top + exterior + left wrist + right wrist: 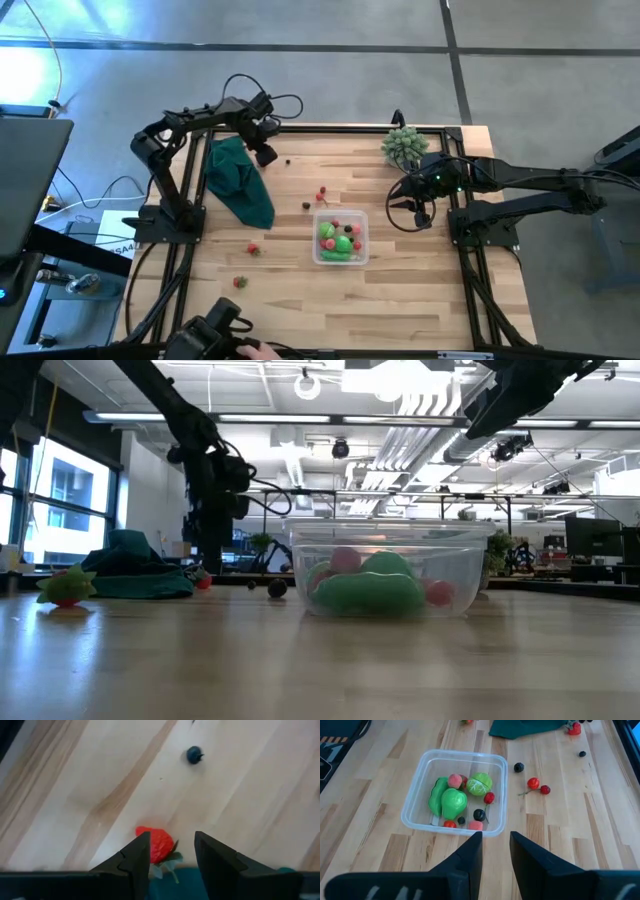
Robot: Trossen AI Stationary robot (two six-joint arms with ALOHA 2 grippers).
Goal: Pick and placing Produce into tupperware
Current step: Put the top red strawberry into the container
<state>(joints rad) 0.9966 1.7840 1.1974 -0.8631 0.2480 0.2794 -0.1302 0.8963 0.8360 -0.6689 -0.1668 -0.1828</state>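
Wooden planking forms the bench [420, 300], and the tupperware [341, 238] is taken as the landmark. Nearer the front edge than the container, two stray produce pieces are seen, a strawberry-like one [253, 249] and a smaller one [239, 283], both well apart from it. Inside the clear walls, larger green pieces [449, 801] are piled with a pink one [454, 780] and small red and dark berries, so the filling is judged partly done. Just beyond the container lies a pair of cherries [322, 195] and a dark berry [307, 206].

To the container's right, the right pincer [422, 216] is held above the bench; its fingers [470, 854] stand slightly apart with nothing between them, apparently waiting.

Farther off, beyond and to the left of the container, a dark green cloth [240, 180] is spread. At its far edge the left pincer [266, 155] is lowered over a red strawberry [156, 845], whose leaves touch the cloth. The fingers [137, 855] are parted and straddle it; whether they touch it cannot be told. This placement is judged to prepare a grasp. A small dark berry [194, 755] lies beyond. Behind the container's far right corner stands a pale spiky plant [404, 144].
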